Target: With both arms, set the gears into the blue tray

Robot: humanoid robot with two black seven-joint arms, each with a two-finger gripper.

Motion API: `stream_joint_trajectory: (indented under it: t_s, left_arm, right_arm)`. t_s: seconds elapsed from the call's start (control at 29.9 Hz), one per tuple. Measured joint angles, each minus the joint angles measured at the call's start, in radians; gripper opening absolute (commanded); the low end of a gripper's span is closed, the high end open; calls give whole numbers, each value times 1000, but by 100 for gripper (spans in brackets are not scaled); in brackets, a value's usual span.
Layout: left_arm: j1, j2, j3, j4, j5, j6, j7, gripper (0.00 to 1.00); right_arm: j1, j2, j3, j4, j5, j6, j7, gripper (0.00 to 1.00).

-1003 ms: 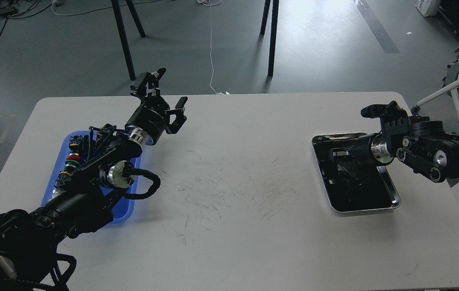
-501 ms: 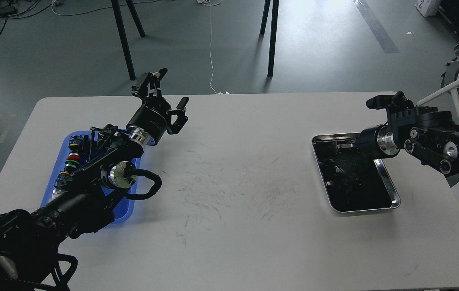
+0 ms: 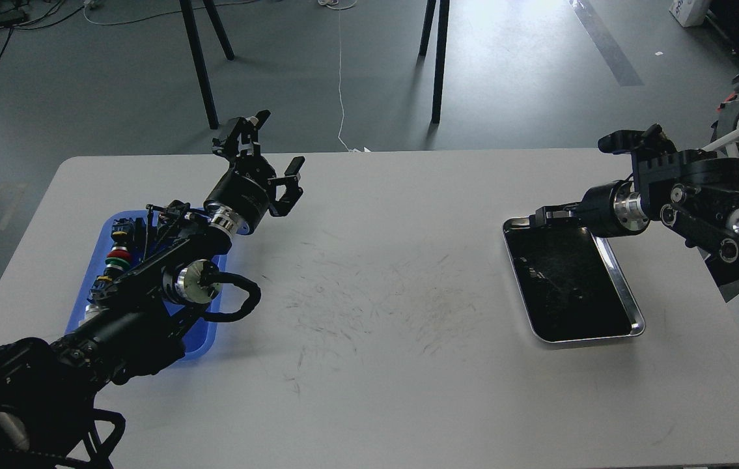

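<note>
The blue tray [image 3: 208,329] lies at the table's left and is mostly covered by my left arm. Past the tray's far end, my left gripper [image 3: 273,148] is raised above the table and open, with nothing between its fingers. My right gripper [image 3: 546,215] points left over the far edge of a steel tray [image 3: 624,291]. It looks small and dark, so its fingers cannot be told apart. The gears cannot be picked out. Only faint specks [image 3: 527,264] show on the steel tray's dark bottom.
The white table [image 3: 382,378] bears grey scuff marks in its middle. Black stand legs [image 3: 200,65] rise from the floor beyond the far edge. A white frame [image 3: 734,137] stands at the far right beside my right arm.
My right arm has lifted and drawn back to the right, taking its gripper from inside the steel tray to that tray's far edge. My left arm has barely moved.
</note>
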State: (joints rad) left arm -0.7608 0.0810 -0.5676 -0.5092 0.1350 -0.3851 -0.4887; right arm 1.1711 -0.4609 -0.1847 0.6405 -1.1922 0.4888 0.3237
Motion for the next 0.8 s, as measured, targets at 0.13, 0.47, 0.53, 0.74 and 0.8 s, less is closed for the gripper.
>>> stream_joint_trajectory:
  t_s: [0.13,0.47,0.53,0.74,0.8]
  left_arm:
    - [-1,-1,0,1,0,0,0,98]
    - [-2,0,2,0,0,0,0,98]
    - [-2,0,2,0,0,0,0,98]
    - [0,2,2,0,2,0,0,98]
    - [0,2,2,0,4,0,0,98]
  right_arm:
    - [0,0,28,-2,8,0,0,18]
    - [-1,7,45,-2,129,0,0,18]
    - [-2,10,46,-3,157,0,0,18]
    - [-9,17,50,-4,271,0,0,18]
    - [-13,20,59,-3,305,0,0,18]
